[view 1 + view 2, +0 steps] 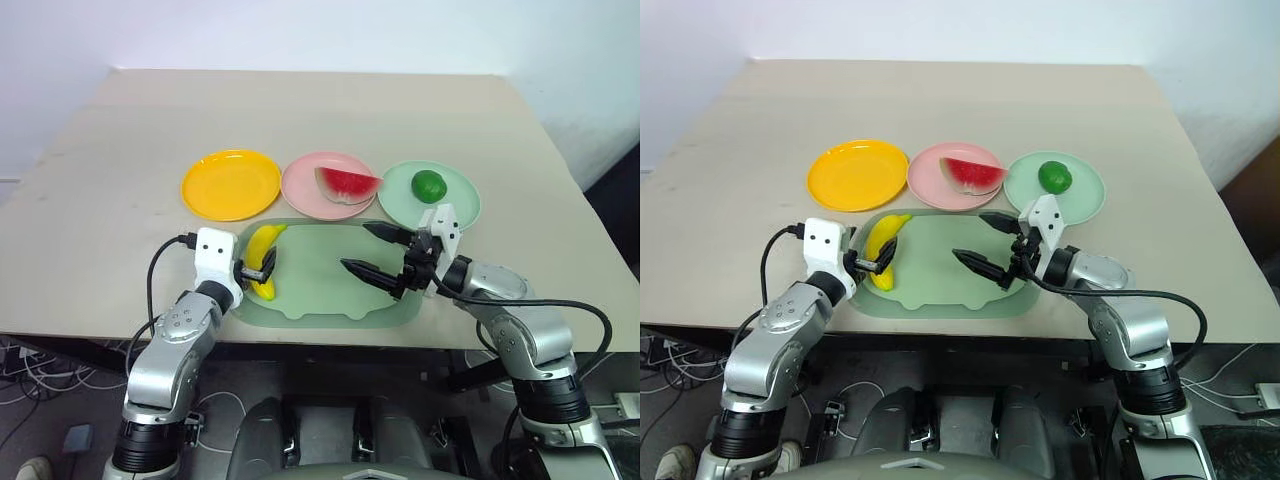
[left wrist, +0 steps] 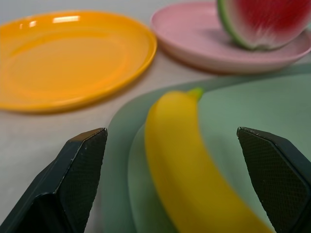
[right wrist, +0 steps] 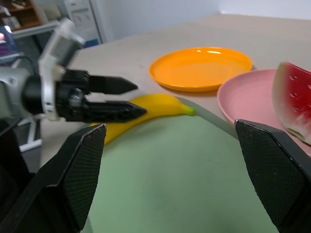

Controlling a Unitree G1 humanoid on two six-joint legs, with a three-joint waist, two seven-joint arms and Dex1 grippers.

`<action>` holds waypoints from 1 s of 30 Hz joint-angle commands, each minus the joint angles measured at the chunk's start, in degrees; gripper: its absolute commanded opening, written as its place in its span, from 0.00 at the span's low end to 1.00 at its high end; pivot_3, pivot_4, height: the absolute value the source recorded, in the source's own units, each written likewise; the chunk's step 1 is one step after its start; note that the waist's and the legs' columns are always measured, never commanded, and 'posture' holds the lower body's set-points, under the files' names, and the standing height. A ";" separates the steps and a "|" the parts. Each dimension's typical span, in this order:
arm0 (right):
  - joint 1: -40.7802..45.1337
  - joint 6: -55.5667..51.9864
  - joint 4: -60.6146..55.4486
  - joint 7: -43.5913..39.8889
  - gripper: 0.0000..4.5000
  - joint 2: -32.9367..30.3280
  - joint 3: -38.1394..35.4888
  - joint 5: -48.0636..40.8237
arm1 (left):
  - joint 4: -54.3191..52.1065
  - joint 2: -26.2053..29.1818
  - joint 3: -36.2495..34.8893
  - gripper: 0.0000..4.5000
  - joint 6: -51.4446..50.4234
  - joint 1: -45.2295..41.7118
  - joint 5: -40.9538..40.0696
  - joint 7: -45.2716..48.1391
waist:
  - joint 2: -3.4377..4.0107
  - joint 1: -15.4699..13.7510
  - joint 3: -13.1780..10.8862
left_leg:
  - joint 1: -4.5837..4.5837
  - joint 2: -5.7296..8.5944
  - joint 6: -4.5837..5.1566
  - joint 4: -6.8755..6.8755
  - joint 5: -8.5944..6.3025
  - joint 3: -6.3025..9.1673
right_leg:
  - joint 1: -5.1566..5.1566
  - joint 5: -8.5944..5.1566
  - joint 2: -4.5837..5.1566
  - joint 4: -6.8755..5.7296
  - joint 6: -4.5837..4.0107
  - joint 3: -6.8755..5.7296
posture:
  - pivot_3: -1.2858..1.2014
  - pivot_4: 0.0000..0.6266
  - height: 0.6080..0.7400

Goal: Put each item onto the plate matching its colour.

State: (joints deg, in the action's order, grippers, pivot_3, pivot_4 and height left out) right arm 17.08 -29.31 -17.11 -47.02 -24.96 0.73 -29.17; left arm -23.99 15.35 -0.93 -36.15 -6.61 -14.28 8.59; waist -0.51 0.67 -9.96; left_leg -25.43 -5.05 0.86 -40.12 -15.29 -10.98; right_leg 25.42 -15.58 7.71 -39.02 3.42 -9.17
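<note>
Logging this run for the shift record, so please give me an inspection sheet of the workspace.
Surface: beige table, pale green tray near its front edge.
Job's things: watermelon wedge on pink plate; lime on mint plate; banana on the tray; yellow plate bare.
Clutter: nothing seen.
End effectors: left end effector open, astride the banana; right end effector open over the tray.
Cables: black cable at left wrist; cables on the floor.
Surroundings: pale wall behind.
</note>
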 commanded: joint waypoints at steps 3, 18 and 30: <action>-0.94 3.19 -1.42 -1.56 1.00 -0.99 -0.75 -0.51 | 0.41 -0.76 -0.22 0.91 -1.86 -1.29 -0.49 0.73 | -0.01 -0.09 0.00 | 0.00 0.01 0.01 -0.01 -0.01 0.01 | -0.02 0.00 0.02 0.00 0.00 -0.01 | 0.52 0.24 0.66; 1.69 2.06 -1.41 -0.96 1.00 -1.81 0.29 -0.41 | -8.14 -0.49 -3.40 0.00 -5.79 0.92 -2.45 1.72 | -0.01 0.01 0.00 | 0.03 0.00 0.00 -0.01 0.00 0.02 | -0.03 0.00 0.03 0.00 0.00 -0.01 | 0.52 0.24 0.66; 2.83 0.45 -2.12 0.57 1.00 -1.20 1.95 0.15 | -6.47 -1.12 -5.07 0.48 -12.50 -0.73 -3.27 -0.14 | -0.03 -0.11 0.03 | 0.03 0.02 0.04 -0.01 -0.02 0.05 | -0.06 0.00 0.06 0.00 0.00 -0.03 | 0.52 0.24 0.66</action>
State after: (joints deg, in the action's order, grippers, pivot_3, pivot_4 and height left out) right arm 20.01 -29.57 -16.80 -46.47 -25.93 3.03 -28.57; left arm -29.75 14.35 -6.01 -47.50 -7.35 -17.40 8.95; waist -0.53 0.56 -9.94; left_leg -25.40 -5.03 0.88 -40.13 -15.31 -10.93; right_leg 25.36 -15.58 7.77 -39.02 3.42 -9.19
